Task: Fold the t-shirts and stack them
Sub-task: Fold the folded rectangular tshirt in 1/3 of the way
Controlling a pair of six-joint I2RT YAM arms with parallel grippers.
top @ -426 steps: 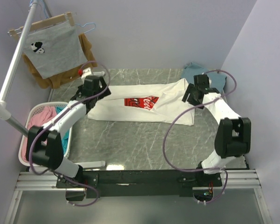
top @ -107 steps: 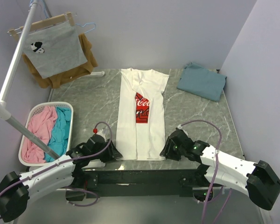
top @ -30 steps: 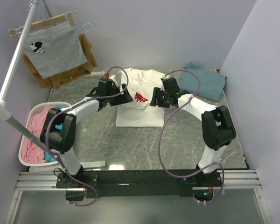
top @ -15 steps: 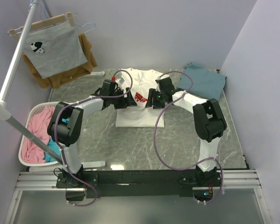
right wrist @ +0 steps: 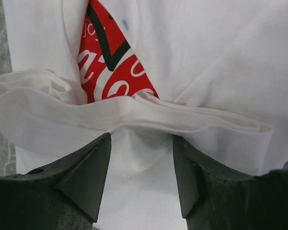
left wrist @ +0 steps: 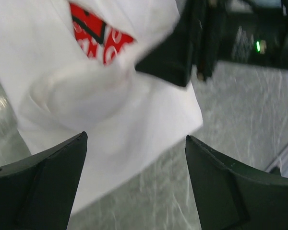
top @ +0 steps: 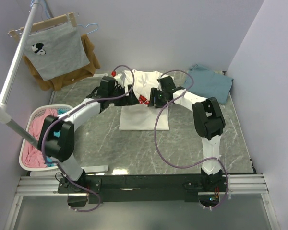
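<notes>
white t-shirt (top: pixel 144 120) is upper centre of the top view on the marble table (top: pixel 134 148), a compact rectangle with the collar end toward the back wall. teal t-shirt (top: pixel 209 85) is folded at upper right, apart from both grippers.

left gripper (left wrist: pixel 134 139): jaws wide apart, nothing between them, hovering over the left side of the white cloth. right gripper (right wrist: pixel 141 139): jaws part-spread, not pinching anything. A doubled hem ridge (right wrist: pixel 134 112) runs across just above its fingertips; can't resolve whether they touch it.

Handling, my read:
- Light, limp cotton with zero stiffness. It sags from any single grab point, and the layers slide over each other.
- The marble looks slick, so expect the shirt to slide if dragged rather than bunch up.
- Take it at edge corners with both arms symmetric. That ridge is the obvious grab line.
- Pinch through every layer or the fold opens.

Hard to make out:
- red logo (right wrist: pixel 110 72) is half buried under the fold, so only a wedge shows.
- Left wrist view is motion-blurred. The dark block (left wrist: pixel 168 52) at its upper right is probably the other gripper, unconfirmed.
- In the top view the arms cover the shirt's middle, so the fold line is hidden.
- Can't count the layers in the ridge.
- Sleeves are not visible.
</notes>
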